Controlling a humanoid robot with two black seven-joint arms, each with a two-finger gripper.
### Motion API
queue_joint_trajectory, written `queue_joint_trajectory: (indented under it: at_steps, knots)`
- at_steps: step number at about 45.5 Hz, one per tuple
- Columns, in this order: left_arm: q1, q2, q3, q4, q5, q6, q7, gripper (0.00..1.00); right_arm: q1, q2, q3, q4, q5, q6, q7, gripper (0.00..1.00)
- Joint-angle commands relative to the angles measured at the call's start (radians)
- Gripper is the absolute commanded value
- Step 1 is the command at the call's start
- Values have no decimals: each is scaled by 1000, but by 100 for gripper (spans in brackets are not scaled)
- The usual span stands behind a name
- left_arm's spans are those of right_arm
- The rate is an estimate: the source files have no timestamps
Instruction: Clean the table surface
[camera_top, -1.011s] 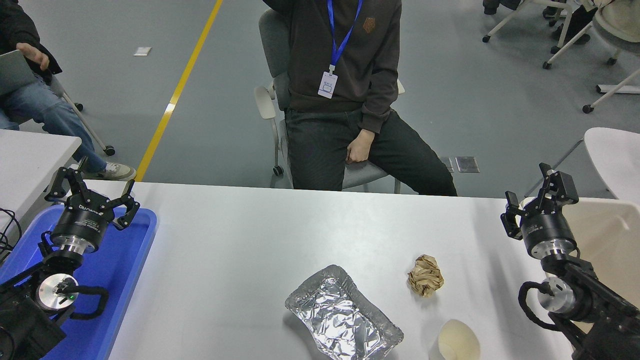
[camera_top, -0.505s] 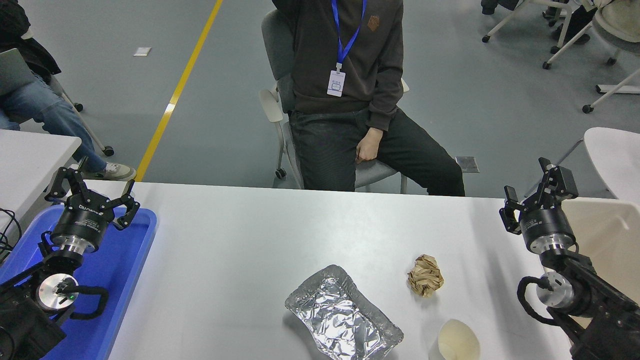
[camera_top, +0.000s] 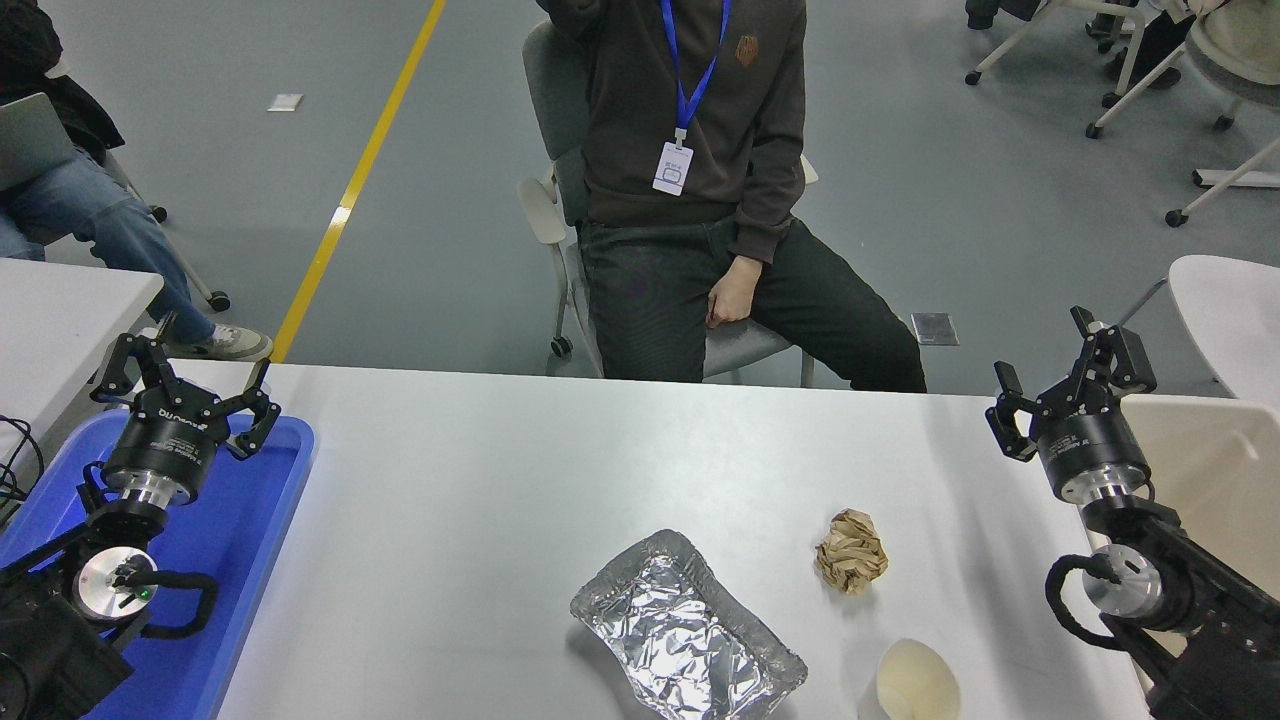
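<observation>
The table surface (camera_top: 520, 480) is a wide white-grey top. On it lie a crumpled foil tray (camera_top: 686, 628) at the front centre, a crumpled brown paper ball (camera_top: 851, 564) to its right, and a cream paper cup (camera_top: 915, 685) on its side at the front edge. My right gripper (camera_top: 1066, 368) hangs open above the table's far right corner, well behind and right of the paper ball, holding nothing. My left gripper (camera_top: 185, 372) stands open and empty over the blue tray at the left.
A blue plastic tray (camera_top: 262, 530) lies at the table's left end. A cream bin (camera_top: 1215, 470) stands at the right edge beside my right arm. A person (camera_top: 690, 180) sits on a chair across the table. A smaller white table (camera_top: 60, 320) stands far left.
My right gripper has moved up and away toward the table's far right corner, and its fingers have spread a little wider. The seated person shifted slightly. The left arm has not moved.
</observation>
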Motion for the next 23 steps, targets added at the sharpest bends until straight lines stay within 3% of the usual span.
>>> queue_joint_trajectory:
  at_steps: [1,12,23]
  knots:
    - [0,0,0,0,0,0,0,100,27,-15,-56,6,14,-61,-69,99]
    - [0,0,0,0,0,0,0,100,10,-144,-71,185,13,-115,-203,99]
    - [0,0,0,0,0,0,0,100,-25,-264,-123,405,-110,-92,-209,99]
